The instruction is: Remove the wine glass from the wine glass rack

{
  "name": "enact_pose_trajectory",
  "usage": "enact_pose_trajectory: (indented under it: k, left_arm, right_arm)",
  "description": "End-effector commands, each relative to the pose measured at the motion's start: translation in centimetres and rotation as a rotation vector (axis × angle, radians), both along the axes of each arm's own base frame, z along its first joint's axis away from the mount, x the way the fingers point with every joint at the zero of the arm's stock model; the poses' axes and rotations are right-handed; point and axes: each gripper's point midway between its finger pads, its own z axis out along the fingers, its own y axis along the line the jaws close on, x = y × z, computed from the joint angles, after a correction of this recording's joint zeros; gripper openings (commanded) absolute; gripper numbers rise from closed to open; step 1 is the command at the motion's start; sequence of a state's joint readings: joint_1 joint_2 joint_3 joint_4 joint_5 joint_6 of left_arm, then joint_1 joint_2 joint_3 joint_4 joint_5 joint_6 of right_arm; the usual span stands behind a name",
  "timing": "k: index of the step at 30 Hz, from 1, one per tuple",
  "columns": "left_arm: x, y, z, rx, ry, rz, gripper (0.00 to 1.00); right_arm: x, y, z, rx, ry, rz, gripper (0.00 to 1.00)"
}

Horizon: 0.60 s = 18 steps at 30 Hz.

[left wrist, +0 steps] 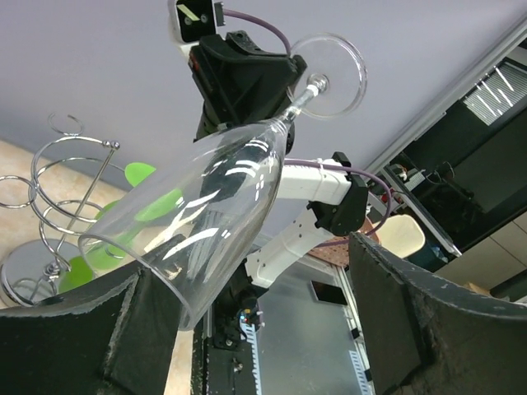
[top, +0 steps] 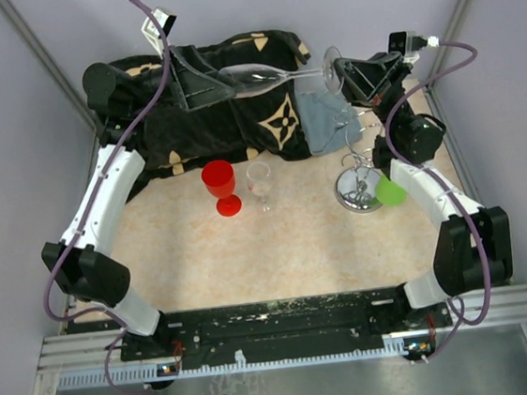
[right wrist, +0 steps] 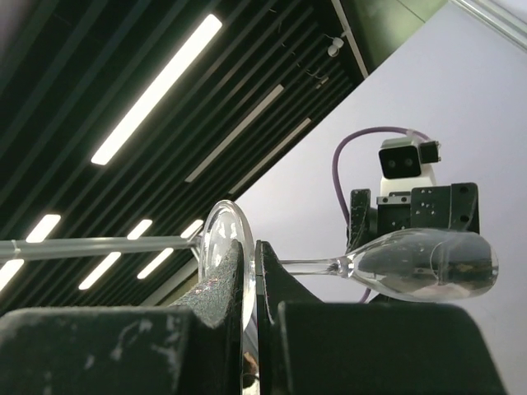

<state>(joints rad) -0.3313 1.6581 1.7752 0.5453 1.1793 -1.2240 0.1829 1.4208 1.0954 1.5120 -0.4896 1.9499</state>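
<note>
clear wine glass [top: 256,77] hangs level, foot pinched in right jaws.

Pale lilac walls [top: 6,168] enclose the beige tabletop [top: 288,251]; linear light strips [right wrist: 156,89] run across a dark slatted ceiling [right wrist: 66,49].

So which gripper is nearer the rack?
Right. The right gripper is behind the wine glass rack, pinching the wine glass by its foot; the left gripper is further left, at the bowl.
</note>
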Motion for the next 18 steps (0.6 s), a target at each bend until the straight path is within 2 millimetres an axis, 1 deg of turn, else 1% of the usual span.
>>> enact_pose_trajectory:
  k: [1,5,7,9,11,15,18]
  left_arm:
    - [-2.7,0.4,1.7,-0.018,-0.059,-0.021,0.8]
    - [-3.3,0.7,2.1,-0.02,-0.07,-0.016,0.75]
    - [-3.5,0.8,2.1,-0.02,-0.068,-0.012,0.7]
    - [-3.8,1.0,2.2,-0.02,-0.073,-0.007,0.62]
    - [-4.0,1.2,2.4,-0.021,-0.079,0.001,0.52]
    - [-4.2,1.7,2.6,-0.02,-0.082,0.016,0.27]
    - [-4.1,2.1,2.9,-0.023,-0.088,0.031,0.04]
  right_arm:
    - [-3.1,0.0,1.0,0.015,-0.227,0.006,0.0]
    - [-2.0,0.4,0.7,0.001,-0.216,0.021,0.0]
    - [-1.3,0.6,0.4,-0.002,-0.203,0.026,0.0]
    - [-0.8,0.8,0.1,-0.005,-0.195,0.032,0.0]
    - [-0.3,1.0,-0.1,-0.007,-0.186,0.037,0.0]
    - [0.5,1.2,-0.6,-0.01,-0.161,0.051,0.0]
    - [0.9,1.3,-1.0,-0.011,-0.142,0.063,0.0]
